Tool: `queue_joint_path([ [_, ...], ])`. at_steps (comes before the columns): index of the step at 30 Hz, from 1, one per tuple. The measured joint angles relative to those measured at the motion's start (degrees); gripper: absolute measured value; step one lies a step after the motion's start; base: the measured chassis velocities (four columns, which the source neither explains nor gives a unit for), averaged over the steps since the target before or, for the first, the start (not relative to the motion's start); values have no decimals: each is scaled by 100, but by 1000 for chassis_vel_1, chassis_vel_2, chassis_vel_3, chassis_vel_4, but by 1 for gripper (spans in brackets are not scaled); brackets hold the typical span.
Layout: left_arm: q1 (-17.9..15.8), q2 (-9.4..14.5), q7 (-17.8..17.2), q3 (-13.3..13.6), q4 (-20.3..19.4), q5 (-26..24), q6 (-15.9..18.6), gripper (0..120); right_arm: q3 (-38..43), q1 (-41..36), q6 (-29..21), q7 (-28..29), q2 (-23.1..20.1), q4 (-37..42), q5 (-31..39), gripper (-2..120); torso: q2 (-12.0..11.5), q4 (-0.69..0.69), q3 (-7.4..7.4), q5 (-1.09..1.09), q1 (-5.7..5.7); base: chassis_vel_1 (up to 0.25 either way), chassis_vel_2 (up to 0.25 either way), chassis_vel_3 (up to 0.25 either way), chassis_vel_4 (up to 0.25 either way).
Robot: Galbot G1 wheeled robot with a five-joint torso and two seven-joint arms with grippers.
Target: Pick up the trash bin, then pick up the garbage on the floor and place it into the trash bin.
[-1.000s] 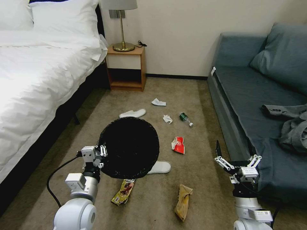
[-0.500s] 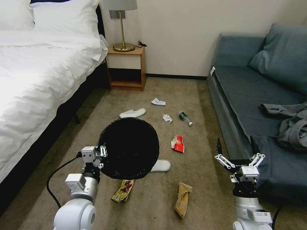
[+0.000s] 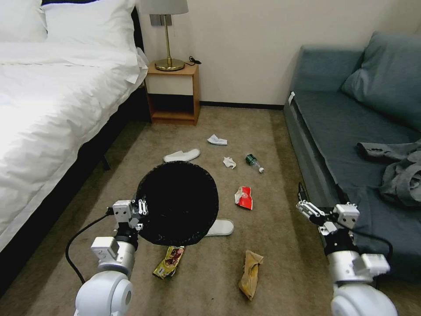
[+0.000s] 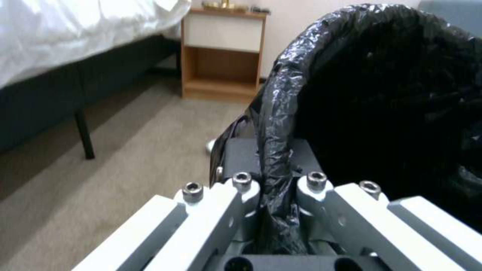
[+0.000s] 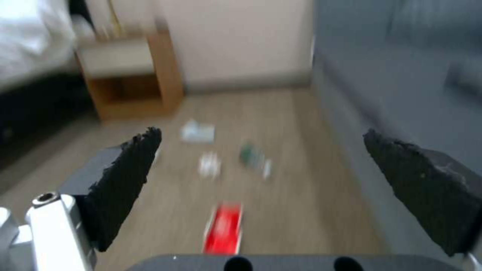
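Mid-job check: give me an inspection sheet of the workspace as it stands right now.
Surface: beige carpet, litter scattered.
Job's things: trash bin, black liner, lifted; red packet, green bottle, tissues, slippers, tan bag, snack wrapper on floor.
Clutter: grey jacket on sofa.
Grippers: left gripper shut on bin rim; right gripper open, by sofa edge.
Cables: black cable at left arm.
Surroundings: bed, nightstand, lamp, sofa.
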Motion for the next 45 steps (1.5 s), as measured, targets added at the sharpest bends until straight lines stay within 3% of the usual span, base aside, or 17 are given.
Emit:
queue_joint_path([
  [4,-43,21,0,21,48,-7,8,3,-68,36,-399,172,-122,122,330,100,0,-1,0,0,0,0,0,0,0],
  [6,-108,42,2,19,206,-7,47,3,-193,187,-1373,616,-740,285,1346,100,0,-1,0,1,0,0,0,0,0],
  [7,-108,42,2,19,206,-7,47,3,-193,187,-1373,616,-740,285,1346,100,0,-1,0,1,0,0,0,0,0],
  [9,-132,40,-7,1,301,-5,69,3,-277,243,-1965,978,-1413,375,2112,100,0,-1,0,0,1,0,0,0,0],
  [10,-132,40,-7,1,301,-5,69,3,-277,243,-1965,978,-1413,375,2112,100,0,-1,0,0,1,0,0,0,0],
  [11,-137,41,-4,1,386,8,75,3,-392,339,-2512,1403,-1877,481,2753,100,1,-1,0,-1,1,0,0,0,0],
  [13,-157,15,-5,16,582,75,71,3,-660,668,-3332,2126,-2328,596,3983,100,1,0,0,0,1,0,0,0,0],
  [14,-157,15,-5,16,582,75,71,3,-660,668,-3332,2126,-2328,596,3983,100,1,0,0,0,1,0,0,0,0],
  [15,-169,-15,-8,33,701,124,52,3,-833,905,-3662,2384,-2440,604,4612,100,1,0,1,0,1,0,0,0,0],
  [19,-189,-66,-3,59,872,170,16,3,-1270,1293,-4095,2621,-2483,485,5169,100,0,0,1,0,1,0,0,0,0],
  [21,-295,-85,-5,70,1063,179,-12,3,-2058,1677,-4497,3007,-2526,163,5276,100,0,1,1,1,1,0,0,0,0],
  [29,-503,-150,-9,202,1326,191,-23,3,-2599,1792,-5199,3548,-2730,166,5772,100,0,-1,1,-1,1,0,0,0,0],
  [41,-632,-238,-6,201,1335,233,-75,3,-2627,1546,-5610,3729,-2975,505,6565,100,0,-1,0,-1,1,0,0,0,0],
  [45,-587,-279,3,176,1277,261,-103,3,-2697,1523,-5617,3761,-2836,526,6897,100,0,-1,1,-1,1,0,0,0,0],
])
